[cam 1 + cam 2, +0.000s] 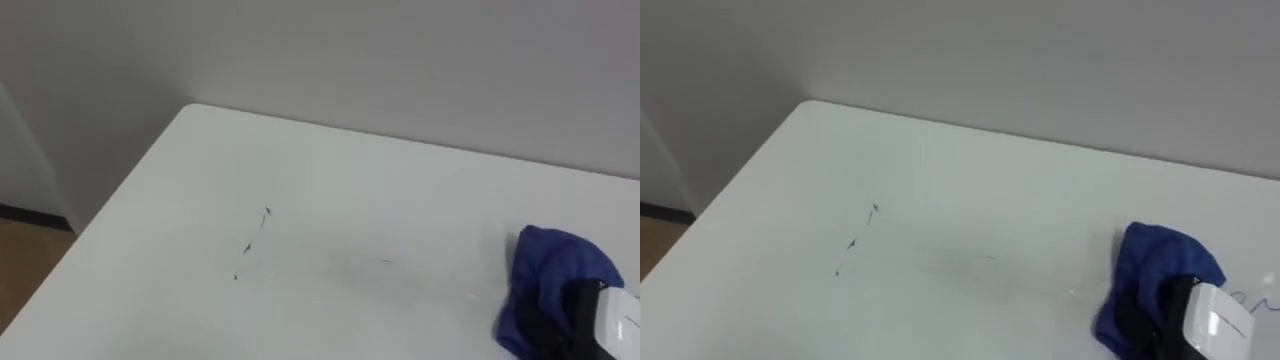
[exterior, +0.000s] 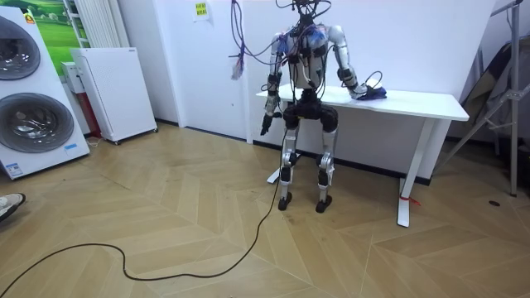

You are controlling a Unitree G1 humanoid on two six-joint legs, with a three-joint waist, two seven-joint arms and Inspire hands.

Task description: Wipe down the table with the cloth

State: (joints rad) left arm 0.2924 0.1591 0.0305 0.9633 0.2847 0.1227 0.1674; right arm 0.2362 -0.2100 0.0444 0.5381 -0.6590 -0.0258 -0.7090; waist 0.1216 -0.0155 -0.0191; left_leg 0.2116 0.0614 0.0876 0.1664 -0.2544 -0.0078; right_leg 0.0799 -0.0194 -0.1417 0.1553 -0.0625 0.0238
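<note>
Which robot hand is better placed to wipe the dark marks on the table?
Probably right. The right robot hand rests on the blue cloth on the table, near the dark marks; the left robot hand hangs down.

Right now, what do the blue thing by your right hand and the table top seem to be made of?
Blue cloth: probably soft fabric, perhaps microfibre. It looks matt and bunches in loose folds against the right hand. Table top: likely white laminate or painted board. It is flat and smooth with a faint sheen, and small dark marks sit on its surface.
</note>
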